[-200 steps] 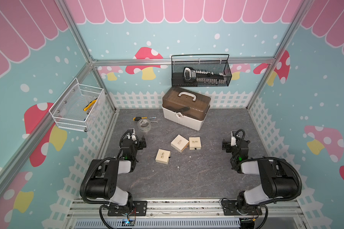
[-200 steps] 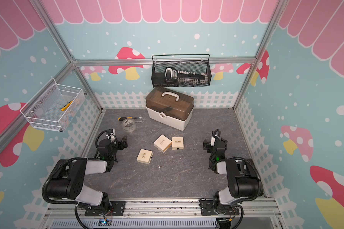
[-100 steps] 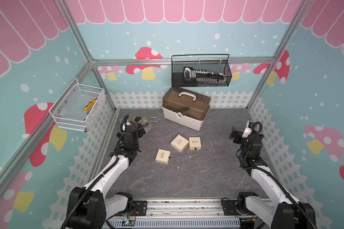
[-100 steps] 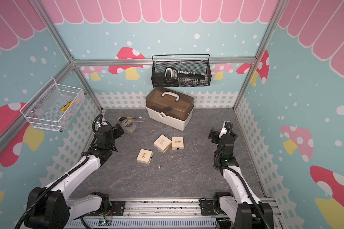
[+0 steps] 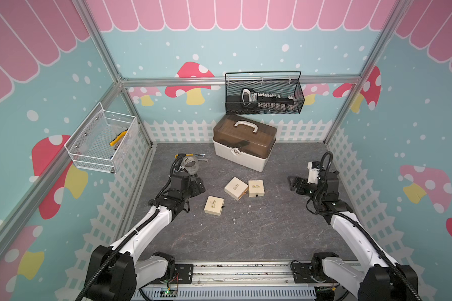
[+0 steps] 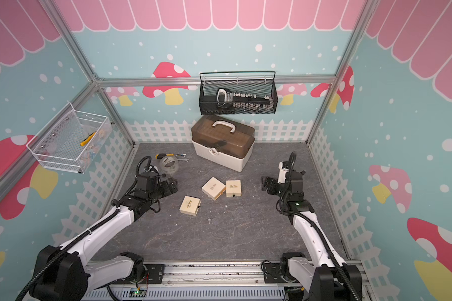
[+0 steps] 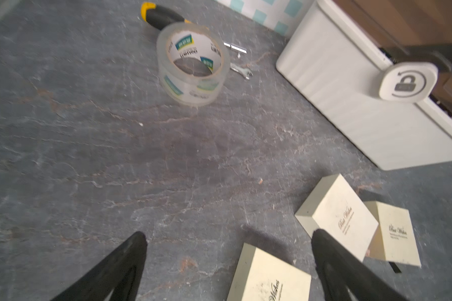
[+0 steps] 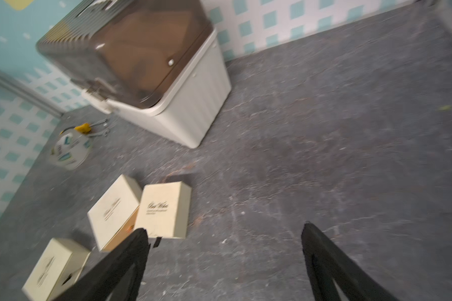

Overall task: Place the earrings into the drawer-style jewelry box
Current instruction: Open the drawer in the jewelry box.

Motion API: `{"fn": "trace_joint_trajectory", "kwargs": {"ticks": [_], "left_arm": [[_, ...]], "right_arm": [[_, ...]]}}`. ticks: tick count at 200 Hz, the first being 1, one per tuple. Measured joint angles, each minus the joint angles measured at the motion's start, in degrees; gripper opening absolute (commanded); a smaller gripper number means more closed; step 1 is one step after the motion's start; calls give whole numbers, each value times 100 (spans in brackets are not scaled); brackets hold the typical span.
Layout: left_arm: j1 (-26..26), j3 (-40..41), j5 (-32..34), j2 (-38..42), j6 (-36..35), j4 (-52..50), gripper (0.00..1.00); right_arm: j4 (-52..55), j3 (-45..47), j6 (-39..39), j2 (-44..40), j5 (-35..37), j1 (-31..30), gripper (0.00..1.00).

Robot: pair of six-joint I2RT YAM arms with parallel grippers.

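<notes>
Two earrings lie loose on the grey floor as tiny pale specks, one [image 5: 234,220] in front of the boxes and one [image 5: 249,206] nearer them; both earrings [image 6: 208,220] [image 6: 226,206] show in both top views. Three cream drawer-style jewelry boxes sit mid-floor: one [image 5: 214,205] nearest the left arm, one [image 5: 236,188] angled, one [image 5: 256,188] touching it. My left gripper [image 5: 200,185] [image 7: 229,233] hovers open left of the boxes. On their right, my right gripper [image 5: 291,183] [image 8: 224,228] stands open and holds nothing.
A white toolbox with a brown lid [image 5: 244,144] stands at the back. A tape roll [image 5: 191,164] and a screwdriver [image 5: 179,155] lie behind the left gripper. A black wire basket [image 5: 264,96] hangs on the back wall, a white one [image 5: 102,140] on the left wall.
Both arms have drawn back their elbows and raised their grippers a little, and both grippers now point inward at the boxes. The boxes and earrings have not moved.
</notes>
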State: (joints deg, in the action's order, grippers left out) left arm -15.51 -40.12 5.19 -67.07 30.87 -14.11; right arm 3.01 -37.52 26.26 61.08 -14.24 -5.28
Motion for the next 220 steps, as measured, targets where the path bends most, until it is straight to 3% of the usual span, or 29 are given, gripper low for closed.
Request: {"fn": "trace_joint_trajectory", "kwargs": {"ticks": [39,94,167,220], "left_arm": [[20,133,-533,-4,234,-85,99],[455,629,-1541,-50,651,289,97],[468,636,-2044,-892,732,713,86],[247,529,-2223,-1305,647,905,79]], "right_arm": [[175,-13,-35,365,-476,-1228,85],[201,-348,-245,1311,-748,-2452,76],[170,-1399,-734,2830,-1128,-3355,56],[184,-2000,-852,3753,-1228,-3687,45]]}}
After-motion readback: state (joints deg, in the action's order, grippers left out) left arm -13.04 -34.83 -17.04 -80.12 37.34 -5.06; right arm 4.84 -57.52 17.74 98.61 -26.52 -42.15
